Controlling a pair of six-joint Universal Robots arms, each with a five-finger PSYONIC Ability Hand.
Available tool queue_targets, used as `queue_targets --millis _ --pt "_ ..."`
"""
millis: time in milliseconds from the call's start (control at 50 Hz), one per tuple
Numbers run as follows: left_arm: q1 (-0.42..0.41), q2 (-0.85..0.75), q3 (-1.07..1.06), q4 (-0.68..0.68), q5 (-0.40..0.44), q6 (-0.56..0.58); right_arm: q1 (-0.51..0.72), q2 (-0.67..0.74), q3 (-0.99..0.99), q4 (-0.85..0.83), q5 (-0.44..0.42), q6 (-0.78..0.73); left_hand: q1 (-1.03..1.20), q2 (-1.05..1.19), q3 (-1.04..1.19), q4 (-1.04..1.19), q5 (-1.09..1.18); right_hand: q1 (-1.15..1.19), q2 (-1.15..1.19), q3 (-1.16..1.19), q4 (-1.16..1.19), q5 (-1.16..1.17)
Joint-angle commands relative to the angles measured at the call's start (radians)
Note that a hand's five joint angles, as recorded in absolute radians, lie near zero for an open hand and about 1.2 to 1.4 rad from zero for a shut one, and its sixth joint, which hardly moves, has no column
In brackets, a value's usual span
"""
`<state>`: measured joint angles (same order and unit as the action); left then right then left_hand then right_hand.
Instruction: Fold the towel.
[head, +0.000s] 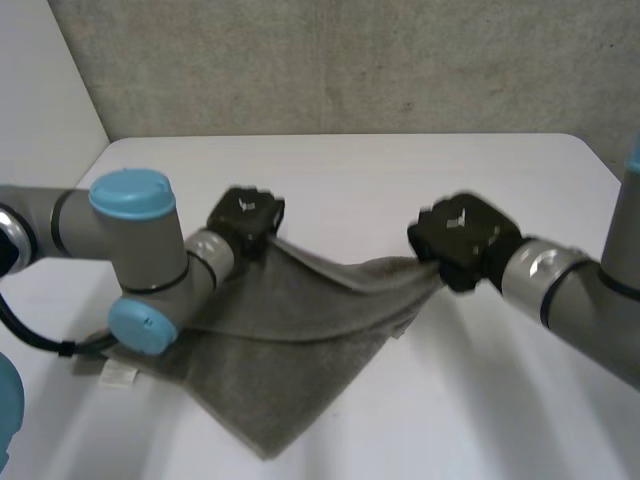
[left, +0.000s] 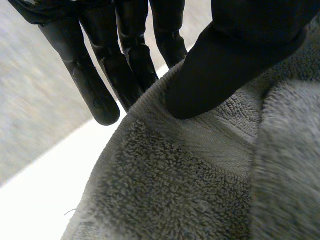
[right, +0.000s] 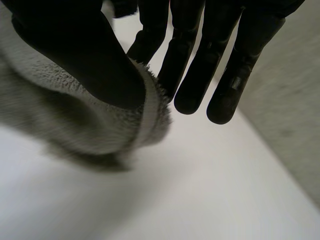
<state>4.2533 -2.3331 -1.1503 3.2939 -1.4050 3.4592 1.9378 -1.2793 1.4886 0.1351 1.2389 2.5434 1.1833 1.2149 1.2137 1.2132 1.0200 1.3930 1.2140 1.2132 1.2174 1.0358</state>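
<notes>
A grey terry towel (head: 285, 350) lies partly on the white table (head: 400, 170), its far edge lifted between my two hands. My left hand (head: 245, 220) pinches the towel's far left corner; in the left wrist view its thumb (left: 225, 65) presses the towel's hem (left: 165, 165) against the straight fingers (left: 100, 85). At the towel's far right corner is my right hand (head: 462, 238); there the thumb (right: 85, 55) clamps the corner (right: 100, 120) against the fingers (right: 200, 65). The towel sags between the hands, and its near corner rests on the table.
A white label (head: 118, 375) sticks out from the towel's left edge beside my left forearm (head: 140, 260). A grey wall (head: 350, 60) stands behind the table's far edge. Bare tabletop stretches beyond the hands and to the right of the towel.
</notes>
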Motion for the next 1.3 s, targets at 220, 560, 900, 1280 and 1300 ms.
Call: queue_targets --millis 220,560,900,1280,1300 --pt "-0.01 0.123 0.514 0.135 -0.272 -0.074 0.001 -0.007 -0.249 -0.77 0.301 0.314 0.213 0.181 0.183 0.183 0.202 0.003 0.182 0.183 0.179 0.186" --pt "-0.013 0.356 -0.36 -0.037 -0.284 -0.117 -0.009 0.072 0.022 -0.188 0.091 0.128 0.213 0.181 0.183 0.183 0.202 0.003 0.182 0.183 0.179 0.186" --pt "-0.012 0.411 -0.532 -0.019 -0.282 -0.109 -0.019 0.135 0.122 -0.088 0.093 0.121 0.213 0.181 0.183 0.183 0.202 -0.069 0.11 0.111 0.107 0.114" --pt "0.025 0.526 -0.525 -0.025 -0.282 -0.12 -0.217 0.136 0.136 -0.243 0.096 0.325 0.213 0.181 0.183 0.183 0.202 -0.991 -0.812 -0.811 -0.815 -0.808" --pt "0.025 0.526 -0.525 -0.025 -0.282 -0.12 -0.235 0.147 0.118 -0.235 0.088 0.322 0.213 0.181 0.183 0.183 0.202 -1.0 -0.821 -0.82 -0.824 -0.817"
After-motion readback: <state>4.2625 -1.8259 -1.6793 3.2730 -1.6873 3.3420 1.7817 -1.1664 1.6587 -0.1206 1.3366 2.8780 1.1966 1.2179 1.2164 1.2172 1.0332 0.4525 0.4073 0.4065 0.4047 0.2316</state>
